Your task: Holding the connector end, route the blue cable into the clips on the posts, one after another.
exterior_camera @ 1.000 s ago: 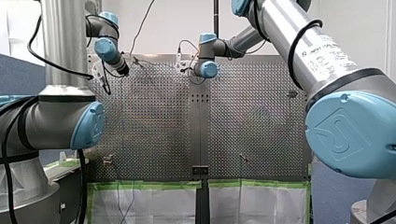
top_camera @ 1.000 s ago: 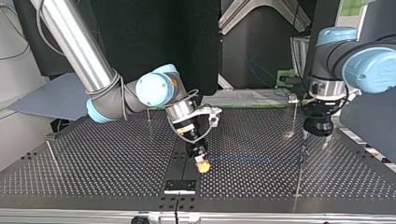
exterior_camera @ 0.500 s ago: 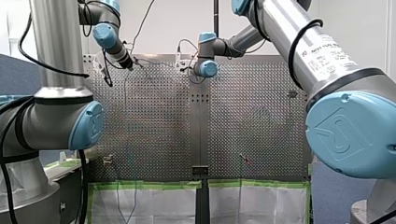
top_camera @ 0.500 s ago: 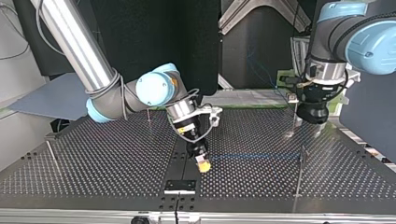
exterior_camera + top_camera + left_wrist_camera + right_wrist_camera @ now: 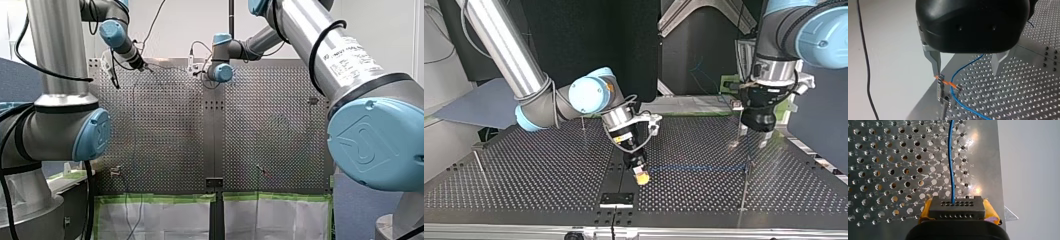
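Note:
In the right wrist view my right gripper is shut with its yellow pads on the black connector. The blue cable runs out of the connector over the perforated plate. In the top view that gripper sits low at the table's middle, and the cable stretches to a thin post on the right. My left gripper hangs above and behind that post. Its metal fingers stand open with nothing between them, over a post clip with orange parts, and the cable runs past this clip.
More thin posts stand on the perforated table, at the top view's left edge, behind my right arm and far right. A black bracket sits at the near edge. Green-taped sheets hang below the table.
My left arm has lifted its gripper up and back from the post at the top view's right. My right gripper and the connector have stayed put.

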You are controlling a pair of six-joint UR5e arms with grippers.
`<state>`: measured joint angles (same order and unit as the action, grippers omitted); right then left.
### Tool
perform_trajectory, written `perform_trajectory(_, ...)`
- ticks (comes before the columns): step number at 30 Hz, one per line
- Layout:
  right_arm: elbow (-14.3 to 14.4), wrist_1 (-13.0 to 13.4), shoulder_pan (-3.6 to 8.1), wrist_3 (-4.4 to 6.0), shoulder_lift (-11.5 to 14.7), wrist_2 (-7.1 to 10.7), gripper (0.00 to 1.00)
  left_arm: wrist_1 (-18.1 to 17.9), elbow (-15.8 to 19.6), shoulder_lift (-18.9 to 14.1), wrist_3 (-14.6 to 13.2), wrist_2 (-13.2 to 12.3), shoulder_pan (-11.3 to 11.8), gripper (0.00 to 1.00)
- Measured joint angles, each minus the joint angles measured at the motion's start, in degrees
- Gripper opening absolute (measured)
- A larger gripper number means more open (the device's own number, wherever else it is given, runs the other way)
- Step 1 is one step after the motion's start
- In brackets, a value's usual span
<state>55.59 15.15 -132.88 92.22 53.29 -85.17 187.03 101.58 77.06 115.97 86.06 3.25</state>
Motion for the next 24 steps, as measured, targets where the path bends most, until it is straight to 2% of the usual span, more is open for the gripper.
perform_trajectory(9, 0.01, -0.10, -0.06, 0.00, 0.03, 0.00, 0.00, -1.65, -2.36, 0.39, -5.00, 0.63, -0.46, 0.99)
perform_trajectory(24, 0.01, -0.13, -0.07, 0.08, 0.03, 0.00, 0.00, -1.37, -2.63, 1.36, -12.66, 2.45, -1.94, 0.99)
